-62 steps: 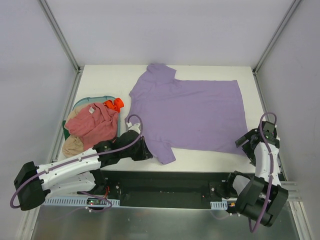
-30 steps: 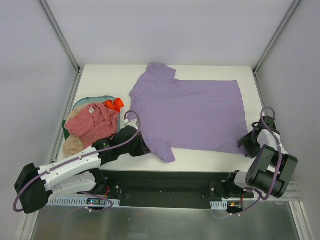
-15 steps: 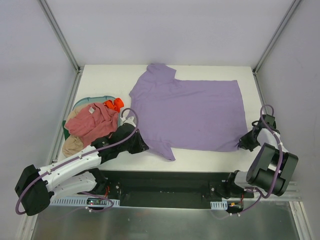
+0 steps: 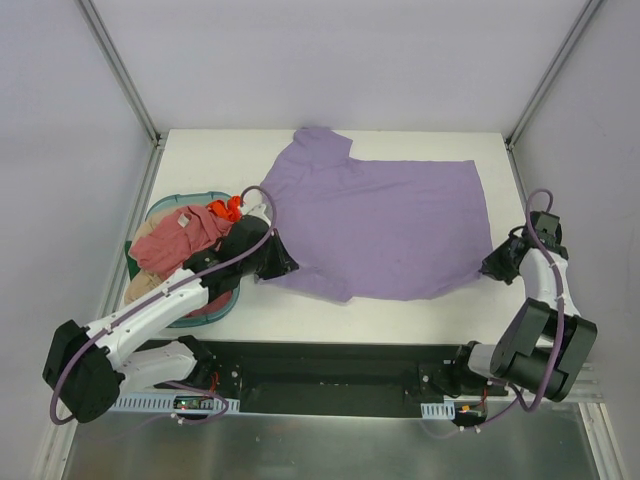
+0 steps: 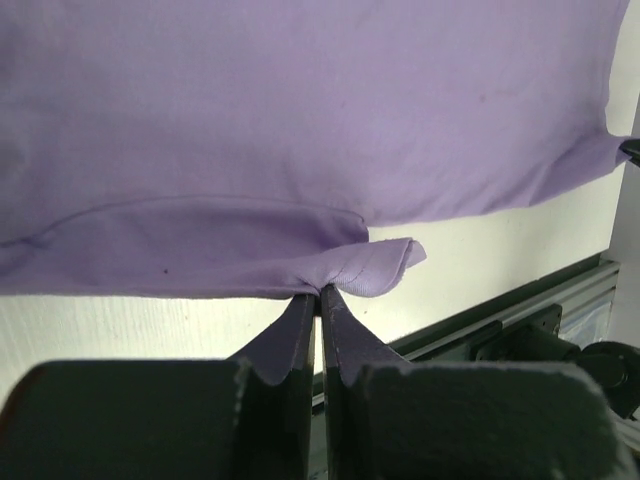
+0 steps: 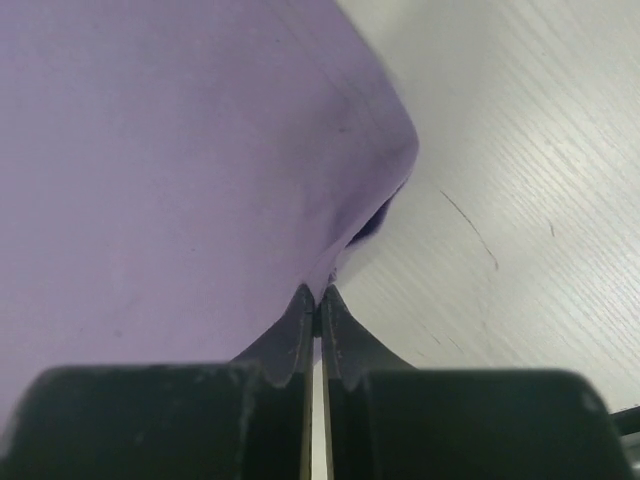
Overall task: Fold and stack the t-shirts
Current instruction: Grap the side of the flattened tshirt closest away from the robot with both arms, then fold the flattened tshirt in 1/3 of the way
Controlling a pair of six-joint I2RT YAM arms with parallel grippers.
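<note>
Lavender t-shirt (image 4: 385, 225) lies spread on the white table (image 4: 200, 160), between the two arms. Left gripper (image 4: 283, 262) is closed on its near left edge, and the cloth bunches in a small fold right at the fingertips. Right gripper (image 4: 492, 266) is pinched on the near right hem corner, which is drawn into a point. Pink-red t-shirt (image 4: 180, 240) is heaped in the teal basket (image 4: 165, 207), just left of the left gripper, with the tan t-shirt (image 4: 138, 290) beneath it.

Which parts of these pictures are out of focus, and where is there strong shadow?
Left wrist view: the left fingers are blurred, the purple t-shirt is sharp. Right wrist view: the right fingers are blurred; dark shadow under the raised cloth corner. Top external view: even light, sharp.
</note>
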